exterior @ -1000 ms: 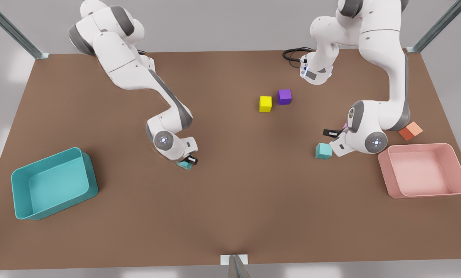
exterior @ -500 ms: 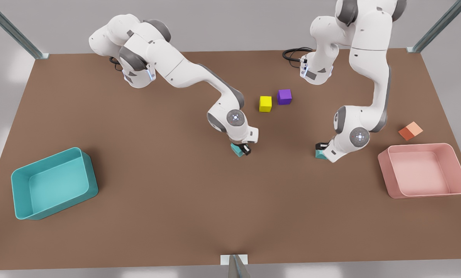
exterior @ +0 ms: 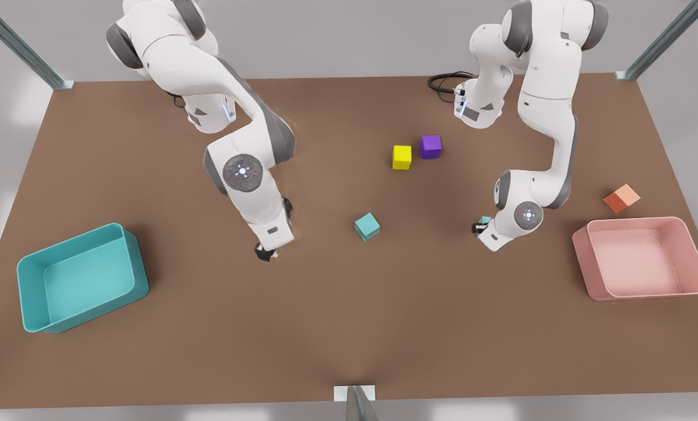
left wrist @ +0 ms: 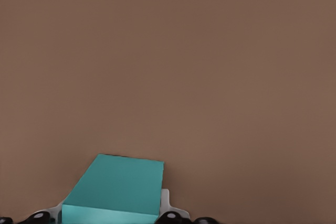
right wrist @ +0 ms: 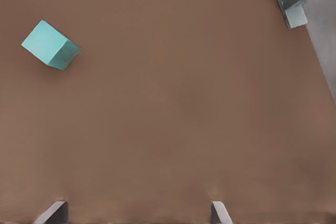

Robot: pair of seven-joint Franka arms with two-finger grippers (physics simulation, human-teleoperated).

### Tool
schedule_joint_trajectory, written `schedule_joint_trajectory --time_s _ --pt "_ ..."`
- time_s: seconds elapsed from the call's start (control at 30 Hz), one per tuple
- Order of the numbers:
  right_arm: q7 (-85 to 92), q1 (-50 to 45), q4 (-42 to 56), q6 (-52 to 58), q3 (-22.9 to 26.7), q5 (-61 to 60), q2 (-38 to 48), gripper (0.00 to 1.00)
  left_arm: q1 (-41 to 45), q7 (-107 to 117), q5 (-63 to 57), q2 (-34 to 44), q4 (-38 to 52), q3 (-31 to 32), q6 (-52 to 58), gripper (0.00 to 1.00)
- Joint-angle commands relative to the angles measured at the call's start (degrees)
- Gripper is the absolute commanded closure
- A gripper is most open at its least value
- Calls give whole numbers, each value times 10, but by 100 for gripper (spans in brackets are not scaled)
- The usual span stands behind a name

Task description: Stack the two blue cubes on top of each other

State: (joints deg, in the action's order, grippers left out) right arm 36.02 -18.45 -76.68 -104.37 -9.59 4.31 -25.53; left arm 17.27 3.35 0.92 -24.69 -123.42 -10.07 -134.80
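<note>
Near the table's (exterior: 349,327) middle we are seeing one blue cube (exterior: 367,226) lying free; our left gripper (exterior: 481,227) is clamping the other blue cube (left wrist: 116,191), while our right gripper (exterior: 265,253) is hanging open, empty.

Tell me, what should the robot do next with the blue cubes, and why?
Probably lift the left pincer, which seems closed on one blue cube, and carry it toward the other blue cube, lying free on the table. The right pincer waits open.
</note>
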Motion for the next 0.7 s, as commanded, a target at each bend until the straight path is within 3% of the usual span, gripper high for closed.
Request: schedule_joint_trajectory --time_s 0.0,0.1,0.17,0.27,0.33,0.37,0.4,0.43,0.67 --pt "-403 46 27 144 1 -2 14 0 0 5 6 0 0 5 -6 55" --pt "-471 60 75 285 -3 -4 85 0 -10 19 6 17 19 56 34 54" --pt "-470 49 79 300 -4 -4 91 0 -9 224 5 14 162 148 221 51" --pt "-468 38 79 310 -8 -4 93 0 10 534 4 -36 277 270 265 51" --pt "-468 23 79 310 -4 -3 93 0 66 679 1 -111 374 279 264 51" --pt "-467 -40 79 310 53 1 93 0 74 688 1 -127 389 279 263 51" --pt "-464 -149 80 310 175 -4 93 0 73 685 -2 -135 388 279 262 51" --pt "-456 -192 81 308 222 -11 91 0 66 668 0 -132 374 279 241 51" --pt "-440 -193 90 314 225 -29 98 0 57 665 0 -129 348 298 212 51"
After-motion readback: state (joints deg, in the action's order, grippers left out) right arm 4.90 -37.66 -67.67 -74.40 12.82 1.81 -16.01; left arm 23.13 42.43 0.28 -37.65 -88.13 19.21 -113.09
